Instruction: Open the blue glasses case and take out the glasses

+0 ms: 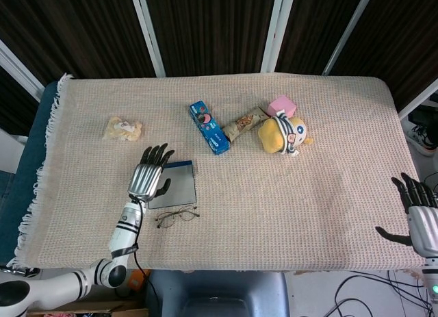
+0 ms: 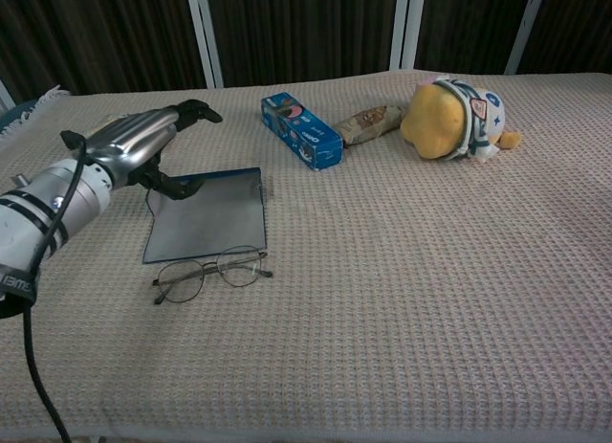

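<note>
The blue glasses case (image 1: pixel 177 184) (image 2: pixel 208 216) lies flat on the cloth, its grey inside showing. A pair of thin-framed glasses (image 1: pixel 176 216) (image 2: pixel 209 272) lies on the cloth just in front of the case. My left hand (image 1: pixel 146 177) (image 2: pixel 143 146) hovers over the case's left side with fingers spread and nothing in it. At the table's front right edge my right hand (image 1: pixel 419 214) stays open, far from the case; the chest view does not show it.
A blue snack box (image 1: pixel 209 127) (image 2: pixel 301 130), a brown wrapper (image 1: pixel 243 123) (image 2: pixel 369 122) and a yellow plush toy (image 1: pixel 283 135) (image 2: pixel 453 118) lie at the back centre. A pink box (image 1: pixel 281 107) sits behind the toy. A snack bag (image 1: pixel 123 129) lies back left.
</note>
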### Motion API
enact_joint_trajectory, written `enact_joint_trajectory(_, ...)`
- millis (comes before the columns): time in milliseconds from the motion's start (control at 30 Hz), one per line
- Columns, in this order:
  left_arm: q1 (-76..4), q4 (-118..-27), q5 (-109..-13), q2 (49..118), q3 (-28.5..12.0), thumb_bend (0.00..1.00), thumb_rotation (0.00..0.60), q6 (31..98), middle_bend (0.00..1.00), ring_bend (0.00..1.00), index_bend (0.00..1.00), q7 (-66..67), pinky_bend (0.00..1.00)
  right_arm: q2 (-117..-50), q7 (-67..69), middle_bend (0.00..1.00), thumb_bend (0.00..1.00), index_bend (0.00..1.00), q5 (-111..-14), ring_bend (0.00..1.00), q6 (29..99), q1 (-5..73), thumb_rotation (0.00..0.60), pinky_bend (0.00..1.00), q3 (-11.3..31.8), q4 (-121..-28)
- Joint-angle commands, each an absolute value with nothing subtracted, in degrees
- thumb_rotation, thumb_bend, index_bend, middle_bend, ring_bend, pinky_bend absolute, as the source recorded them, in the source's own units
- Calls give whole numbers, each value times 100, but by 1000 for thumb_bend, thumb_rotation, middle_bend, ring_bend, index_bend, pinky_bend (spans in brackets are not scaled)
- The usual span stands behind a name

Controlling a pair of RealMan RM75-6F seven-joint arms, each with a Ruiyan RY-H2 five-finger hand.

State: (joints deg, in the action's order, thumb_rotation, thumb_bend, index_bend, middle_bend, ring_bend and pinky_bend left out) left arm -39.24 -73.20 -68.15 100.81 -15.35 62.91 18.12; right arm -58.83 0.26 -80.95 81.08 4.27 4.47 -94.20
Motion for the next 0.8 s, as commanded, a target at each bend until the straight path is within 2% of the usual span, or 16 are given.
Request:
enact_joint_trajectory(33,-3379,-8914,-7308,9204,-780,378,600,6649,0,0,157,2052,0,-5904,-33,0,61,0,-8142,0,8104,432,600,0,417,-9449)
enact_joint_trajectory(133,-3247,-9406,-7266,9051,-430,379,600,6533,0,0,172,2275,0,-5919,-59,0,61,0,-8183,0,8130,426,600,0,402,-9455)
enact_joint_trajectory(267,-3159,-9542,-7221,9168,-246,382,600,6566,0,0,190,2562,0,-5935,-86,0,61,0,-8179,0,8099,445,600,0,400,-9462)
enact_joint_trajectory(600,-3069,-9071,-7159,9844,-435,383,600,6896,0,0,222,2750,0,-5894,18,0,61,0,-8298,0,8186,405,600,0,361,-9462)
enact_joint_trajectory(800,-3078,-8745,-6785,10168,-555,382,600,6824,0,0,296,3054,13,-5883,46,0,60,0,-8321,0,8191,407,600,0,358,-9456)
